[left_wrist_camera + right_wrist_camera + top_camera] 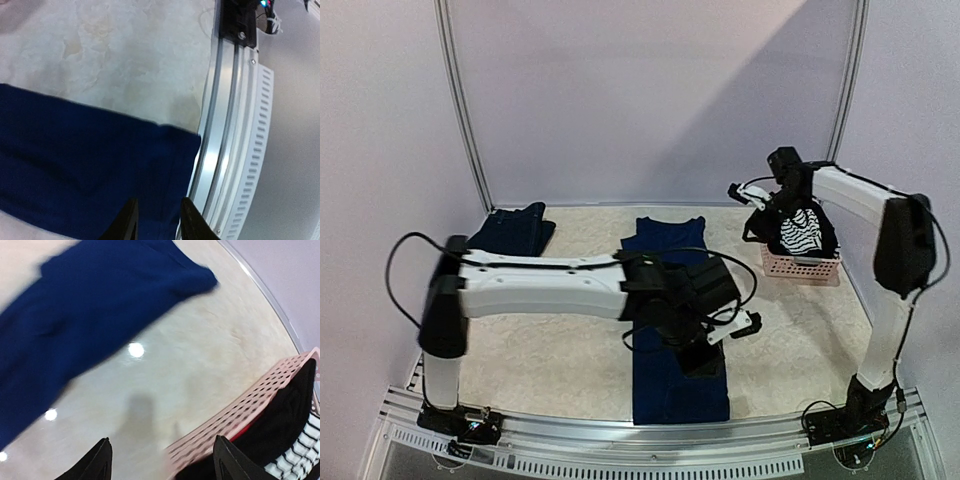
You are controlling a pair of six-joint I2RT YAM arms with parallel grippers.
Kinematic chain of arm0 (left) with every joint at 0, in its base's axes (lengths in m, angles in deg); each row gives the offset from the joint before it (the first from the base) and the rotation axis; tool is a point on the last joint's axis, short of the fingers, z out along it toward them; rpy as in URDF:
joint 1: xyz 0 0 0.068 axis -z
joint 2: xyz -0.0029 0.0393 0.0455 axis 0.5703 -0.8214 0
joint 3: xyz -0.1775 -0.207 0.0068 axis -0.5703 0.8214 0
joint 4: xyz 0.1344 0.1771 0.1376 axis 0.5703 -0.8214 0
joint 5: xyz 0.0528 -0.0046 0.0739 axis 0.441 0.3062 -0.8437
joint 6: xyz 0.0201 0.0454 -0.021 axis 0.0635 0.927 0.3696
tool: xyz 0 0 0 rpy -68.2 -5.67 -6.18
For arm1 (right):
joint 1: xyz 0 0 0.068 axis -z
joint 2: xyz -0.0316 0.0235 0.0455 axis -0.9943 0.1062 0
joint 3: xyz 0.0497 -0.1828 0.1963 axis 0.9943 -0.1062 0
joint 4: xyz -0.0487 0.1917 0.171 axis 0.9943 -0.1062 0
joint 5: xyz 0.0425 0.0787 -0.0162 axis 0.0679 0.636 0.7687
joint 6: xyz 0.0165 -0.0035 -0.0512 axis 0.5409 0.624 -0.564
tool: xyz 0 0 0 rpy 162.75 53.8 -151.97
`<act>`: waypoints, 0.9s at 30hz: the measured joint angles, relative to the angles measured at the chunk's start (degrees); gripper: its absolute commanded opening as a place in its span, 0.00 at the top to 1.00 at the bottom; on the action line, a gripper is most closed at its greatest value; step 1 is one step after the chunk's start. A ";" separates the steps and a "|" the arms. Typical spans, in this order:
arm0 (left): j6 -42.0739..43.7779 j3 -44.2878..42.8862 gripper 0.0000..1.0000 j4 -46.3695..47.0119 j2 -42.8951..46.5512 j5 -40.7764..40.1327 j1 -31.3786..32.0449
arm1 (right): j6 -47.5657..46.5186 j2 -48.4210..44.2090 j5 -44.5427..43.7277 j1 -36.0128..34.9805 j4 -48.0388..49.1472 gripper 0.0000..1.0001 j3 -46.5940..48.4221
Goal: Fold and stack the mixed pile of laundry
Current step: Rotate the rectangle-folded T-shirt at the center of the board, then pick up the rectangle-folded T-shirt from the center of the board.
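Your left pincer hangs over the near end of the large navy T-shirt, which lies flat on the pale marbled table as one long narrow strip running away from the arms. Its fingers are partly spread, with a narrow gap and nothing held in it; flat blue cloth shows through the gap. Just to the right of this pincer in its wrist view, the shirt's near corner stops just beside the ribbed aluminium rail along the table's edge.

Well off to the far left of that pincer in the top view, the dark navy denim piece lies on its own, apart from the shirt.

Your right pincer hovers with its fingers spread wide and empty. Under its right finger is the perforated wall of the small pink plastic basket. Inside the basket, a black garment is heaped with the black-and-white striped piece against it. Between the two fingers you see mostly bare table. Ahead of this pincer and to its left, the far part of the navy shirt spreads across the table, though that view is blurred. From above, the right pincer sits at the basket's far-left corner, right next to the striped cloth, and I cannot tell whether they touch.
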 measured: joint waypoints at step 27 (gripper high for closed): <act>37.55 42.64 0.71 14.91 20.33 -35.67 21.20 | -10.84 -37.86 -0.61 -52.59 5.88 0.41 -54.90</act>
